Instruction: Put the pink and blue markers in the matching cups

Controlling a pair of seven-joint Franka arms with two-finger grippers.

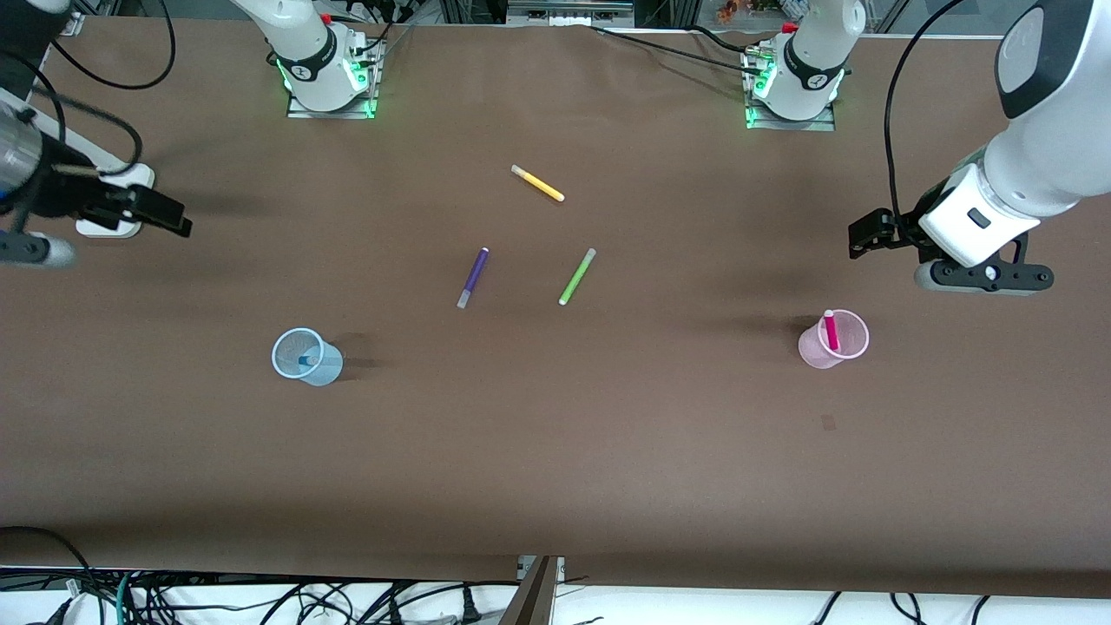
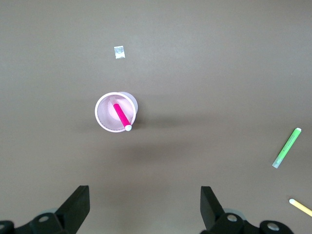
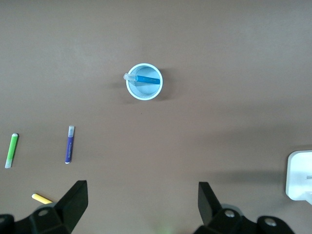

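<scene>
The pale pink cup (image 1: 814, 351) stands toward the left arm's end of the table, and the pink marker (image 1: 831, 330) leans inside it, cap down. The light blue cup (image 1: 325, 369) stands toward the right arm's end with the blue marker (image 1: 305, 359) inside. My left gripper (image 1: 868, 236) hangs open and empty above the table, off to the side of the pink cup (image 2: 105, 117). My right gripper (image 1: 165, 213) hangs open and empty near the table's end, away from the blue cup (image 3: 144, 93). Each wrist view shows its own cup from above, with the pink marker (image 2: 122, 116) or the blue marker (image 3: 147, 79) in it.
Three loose markers lie mid-table: purple (image 1: 473, 277), lime-green (image 1: 577, 276) and yellow (image 1: 538, 183), the yellow one nearest the robot bases. A white block (image 1: 108, 227) sits under the right arm. A small pale patch (image 1: 828, 423) marks the table nearer the camera than the pink cup.
</scene>
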